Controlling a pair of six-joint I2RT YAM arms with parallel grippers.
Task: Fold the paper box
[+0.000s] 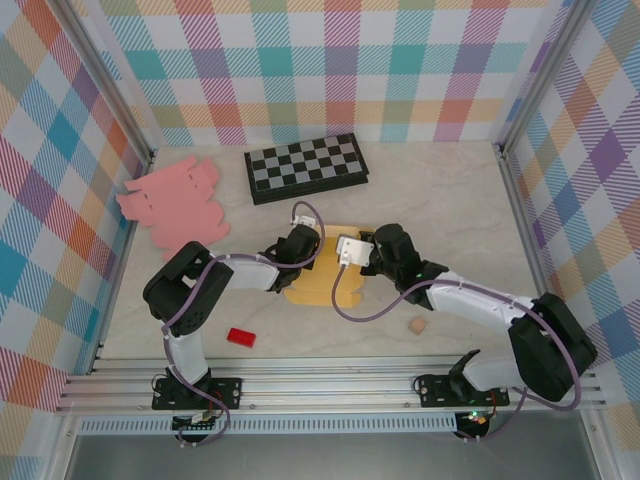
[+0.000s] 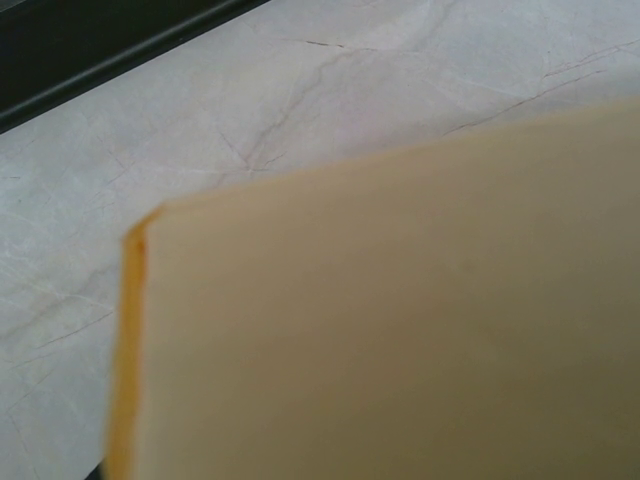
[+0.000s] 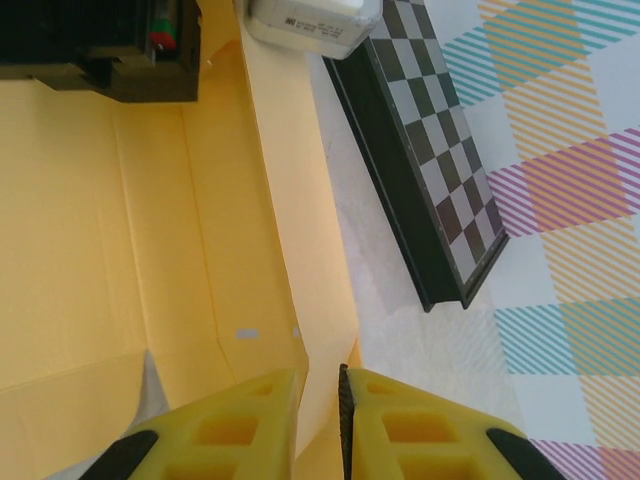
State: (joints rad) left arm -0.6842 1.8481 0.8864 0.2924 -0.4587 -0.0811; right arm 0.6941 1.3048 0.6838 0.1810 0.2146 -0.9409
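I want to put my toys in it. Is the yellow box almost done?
Not yet. One long side flap already stands up from the yellow sheet, and the right gripper is in the air above it. The left gripper is over the sheet too. The rest lies mostly flat, so the other sides need folding.

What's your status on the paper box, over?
Right claw hovers above paper box flap, jaws slightly apart. Left claw on box, grip unclear. Chessboard beyond, apart from it.
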